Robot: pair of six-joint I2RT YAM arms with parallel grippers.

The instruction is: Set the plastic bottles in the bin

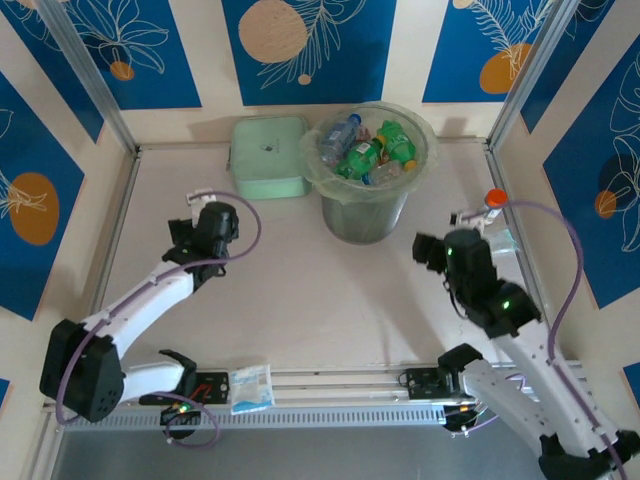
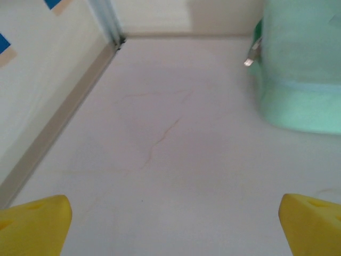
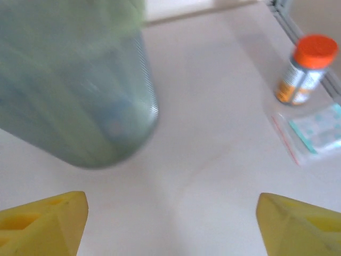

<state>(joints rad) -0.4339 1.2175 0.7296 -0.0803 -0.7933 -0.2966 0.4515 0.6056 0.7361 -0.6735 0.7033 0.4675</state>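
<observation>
you see two arms of white links with black joints, the left arm (image 1: pixel 140 300) and the right arm (image 1: pixel 530 350). a thin purple cable (image 1: pixel 259 225) loops along each one. small green lights (image 1: pixel 505 300) glow on the right arm. the fingers (image 2: pixel 33 225) are bright yellow wedges.

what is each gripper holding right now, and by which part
Nothing: the left gripper and the right gripper are both open and empty.
</observation>
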